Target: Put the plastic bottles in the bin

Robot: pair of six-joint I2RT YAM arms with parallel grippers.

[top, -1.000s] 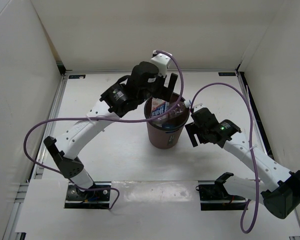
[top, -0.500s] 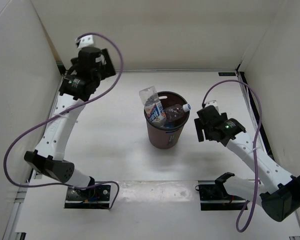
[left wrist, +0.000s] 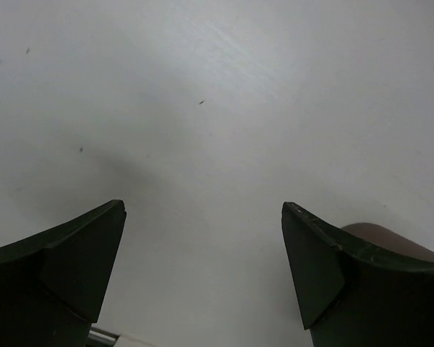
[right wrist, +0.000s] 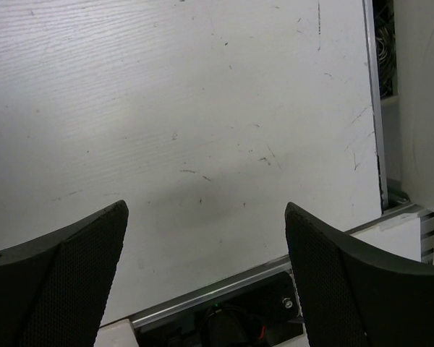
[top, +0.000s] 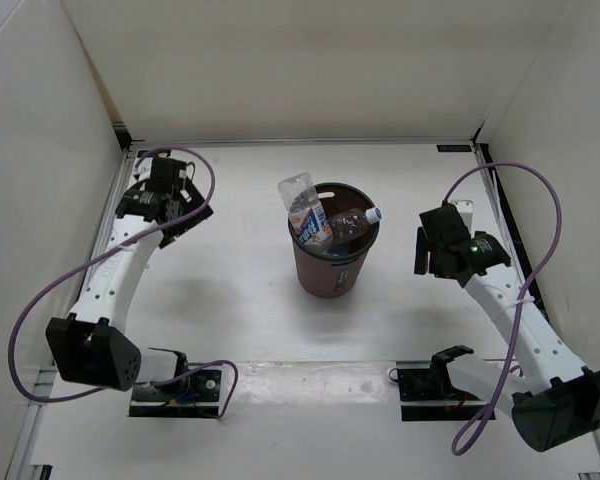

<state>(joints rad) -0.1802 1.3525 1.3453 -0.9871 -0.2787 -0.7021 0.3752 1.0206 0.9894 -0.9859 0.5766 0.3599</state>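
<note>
Bottles in the bin (top: 325,275): blue-labelled one (top: 306,212) pokes above the rim, capped clear one (top: 356,219) lies across. Left hand (left wrist: 202,208) and right hand (right wrist: 206,207) both released, empty, over the counter (top: 230,300). I judge them light, thin, slippery; I'd pinch mid-body.

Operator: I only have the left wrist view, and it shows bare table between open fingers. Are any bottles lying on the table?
Observer: None show in the top view. A blue-labelled bottle and a blue-capped bottle both poke above the rim of the bin.
Operator: Is the right gripper holding anything?
Observer: No. The right gripper is open, with only bare table between its fingers.
</note>
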